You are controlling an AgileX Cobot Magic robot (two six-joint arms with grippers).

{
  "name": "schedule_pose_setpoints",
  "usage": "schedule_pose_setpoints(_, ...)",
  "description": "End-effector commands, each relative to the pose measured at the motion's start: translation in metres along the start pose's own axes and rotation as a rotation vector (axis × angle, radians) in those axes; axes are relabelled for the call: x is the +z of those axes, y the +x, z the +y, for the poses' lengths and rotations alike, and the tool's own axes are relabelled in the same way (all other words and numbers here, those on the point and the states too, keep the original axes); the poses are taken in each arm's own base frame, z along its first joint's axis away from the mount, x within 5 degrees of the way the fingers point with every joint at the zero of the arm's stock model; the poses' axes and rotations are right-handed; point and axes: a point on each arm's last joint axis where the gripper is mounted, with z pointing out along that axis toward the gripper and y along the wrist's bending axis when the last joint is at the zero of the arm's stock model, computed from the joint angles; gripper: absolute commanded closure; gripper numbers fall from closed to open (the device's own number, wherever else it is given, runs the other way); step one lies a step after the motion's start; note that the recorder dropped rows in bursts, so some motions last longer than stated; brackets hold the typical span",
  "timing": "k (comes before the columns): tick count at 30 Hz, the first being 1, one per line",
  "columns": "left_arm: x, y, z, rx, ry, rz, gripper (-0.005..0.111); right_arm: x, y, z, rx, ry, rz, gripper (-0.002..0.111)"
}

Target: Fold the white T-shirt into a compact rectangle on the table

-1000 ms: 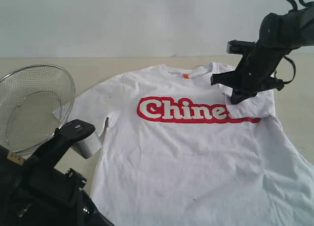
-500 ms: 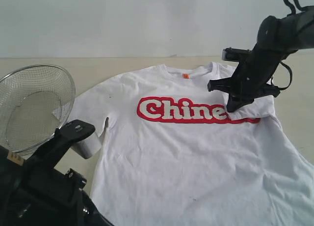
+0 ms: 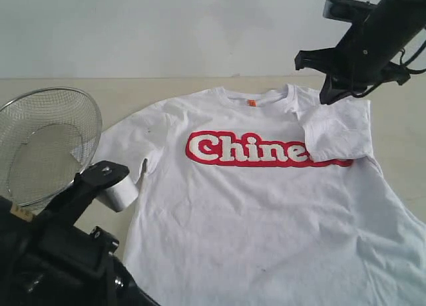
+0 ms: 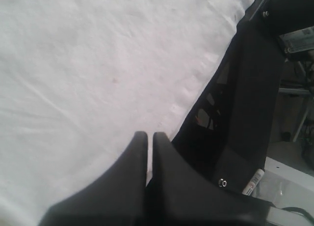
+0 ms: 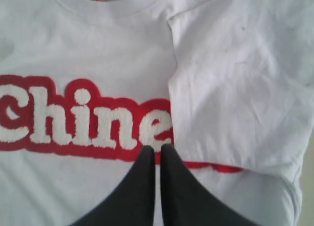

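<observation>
— Right tool [image 5: 157, 150] first: how do its fingers stand?
— Pressed together with nothing between them. It hangs in the air over the last letters of the red lettering [image 3: 246, 150], clear of the cloth.
— And the left tool [image 4: 147, 136]?
— Fingers closed to a thin slit, well above plain white cloth. Where it is relative to the lettering I cannot tell.
— Where is the T-shirt [image 3: 253, 213]?
— Spread chest-up on the worktop [image 3: 133, 90]. One sleeve [image 3: 336, 130] is folded inward and covers the lettering's last letters. An orange neck tag [image 3: 251, 102] sits at the collar, beyond the lettering's middle.
— Anything else?
— A wire basket [image 3: 40, 120], out past the lettering's first letter, near the other sleeve.
</observation>
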Motion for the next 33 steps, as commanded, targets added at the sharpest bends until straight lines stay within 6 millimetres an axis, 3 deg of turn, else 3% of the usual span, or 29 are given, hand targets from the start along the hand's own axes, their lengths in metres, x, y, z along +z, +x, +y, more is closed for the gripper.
schedule_pose_setpoints(1, -0.001, -0.004, -0.001, -0.037, 0.003, -0.057, 0.102, -0.01, 0.036, 0.001, 0.025, -0.068, -0.015, 0.108)
schedule_pose_setpoints(5, -0.004, -0.012, 0.0, -0.036, -0.03, -0.128, 0.102, -0.011, 0.072, 0.011, 0.032, -0.227, -0.031, 0.108)
schedule_pose_setpoints(7, -0.01, -0.018, -0.002, -0.026, -0.037, -0.173, 0.102, -0.01, 0.089, 0.021, -0.084, -0.302, -0.043, 0.108)
schedule_pose_setpoints(13, -0.048, -0.031, -0.016, 0.045, -0.103, -0.349, 0.102, -0.005, 0.107, 0.061, -0.263, -0.39, -0.063, 0.108)
schedule_pose_setpoints(17, -0.083, -0.027, -0.013, 0.042, -0.215, -0.46, 0.102, -0.005, 0.112, 0.081, -0.358, -0.403, -0.082, 0.108)
schedule_pose_setpoints(23, -0.114, -0.008, 0.004, -0.046, -0.424, -0.479, 0.102, -0.004, 0.108, 0.092, -0.549, -0.335, -0.208, 0.108)
schedule_pose_setpoints(33, -0.097, 0.005, 0.037, -0.218, -0.49, -0.473, 0.102, -0.02, 0.094, 0.121, -0.617, -0.361, -0.309, 0.108)
